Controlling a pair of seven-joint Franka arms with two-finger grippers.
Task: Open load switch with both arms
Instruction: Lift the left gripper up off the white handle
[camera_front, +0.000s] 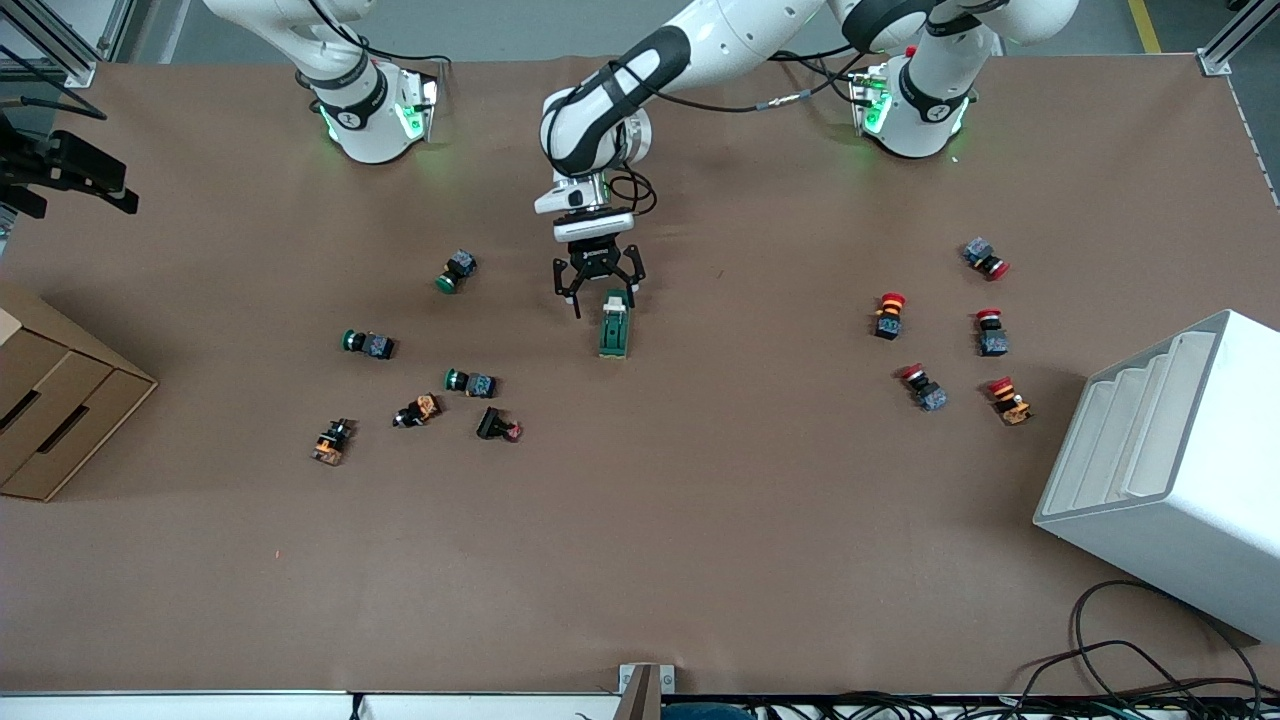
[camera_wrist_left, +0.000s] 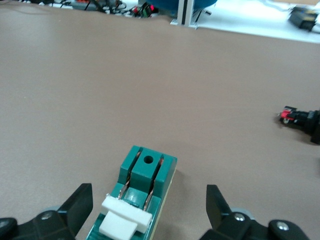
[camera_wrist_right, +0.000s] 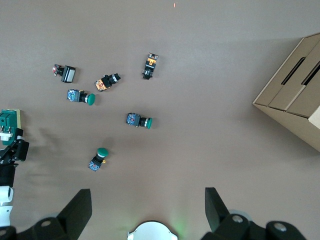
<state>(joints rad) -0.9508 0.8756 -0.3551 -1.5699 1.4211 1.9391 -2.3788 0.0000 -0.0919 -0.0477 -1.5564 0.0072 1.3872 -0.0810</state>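
The load switch (camera_front: 614, 327) is a dark green block lying flat at the table's middle, with its white tab (camera_wrist_left: 125, 217) at the end toward the robots' bases. My left gripper (camera_front: 600, 290) hangs low over that tab end. It is open, and its fingers (camera_wrist_left: 80, 202) straddle the switch (camera_wrist_left: 142, 192) without touching its sides. My right gripper (camera_wrist_right: 147, 202) is open and holds nothing, high above its own base; it shows at the left edge of the front view. From up there the right wrist view catches the switch (camera_wrist_right: 9, 126) beside the left gripper's fingers (camera_wrist_right: 12, 152).
Green, orange and black push buttons (camera_front: 470, 381) lie scattered toward the right arm's end. Red-capped ones (camera_front: 922, 387) lie toward the left arm's end. A cardboard box (camera_front: 50, 400) sits at the right arm's end, a white rack (camera_front: 1170, 460) at the left arm's end.
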